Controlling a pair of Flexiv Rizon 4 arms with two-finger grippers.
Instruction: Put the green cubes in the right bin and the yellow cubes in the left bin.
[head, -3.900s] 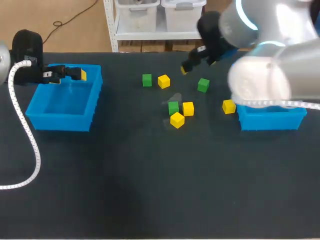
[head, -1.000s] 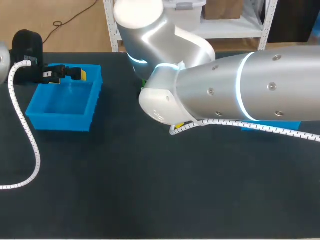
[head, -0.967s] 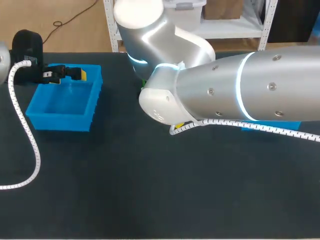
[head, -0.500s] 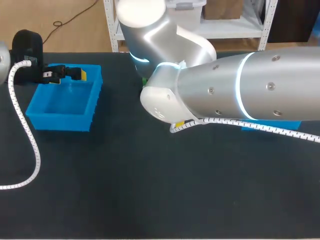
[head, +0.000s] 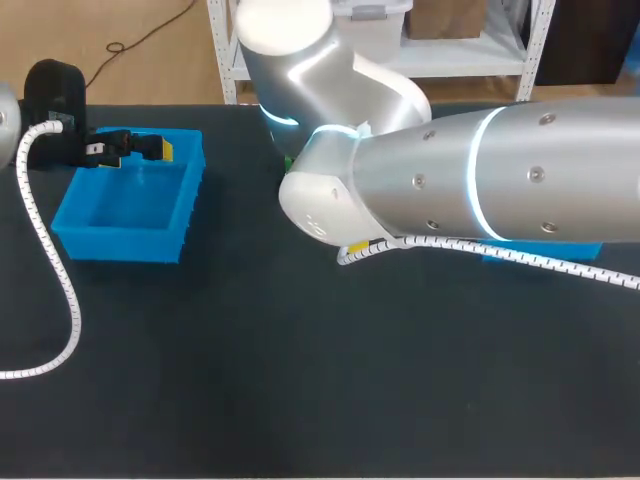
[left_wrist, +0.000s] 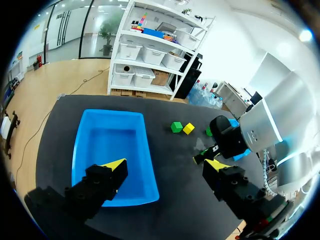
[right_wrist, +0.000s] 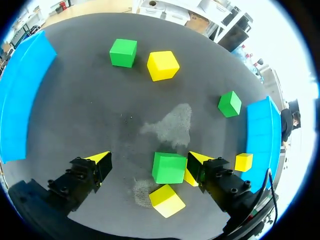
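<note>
In the right wrist view my right gripper hangs open over the cluster of cubes. A green cube lies between its fingers, close to one finger, with a yellow cube beside it and another yellow cube partly hidden. Farther ahead lie a green cube, a yellow cube and a third green cube. One yellow cube rests against the right bin. My left gripper stands open above the left bin. In the head view my right arm covers the cubes.
The left bin sits at the table's left with my left gripper at its far rim. Only a strip of the right bin shows under the right arm. A white cable loops across the left of the table.
My right arm has swung in over the middle cubes and now hides them in the head view; over the last second it barely shifts. The left arm stays put.
</note>
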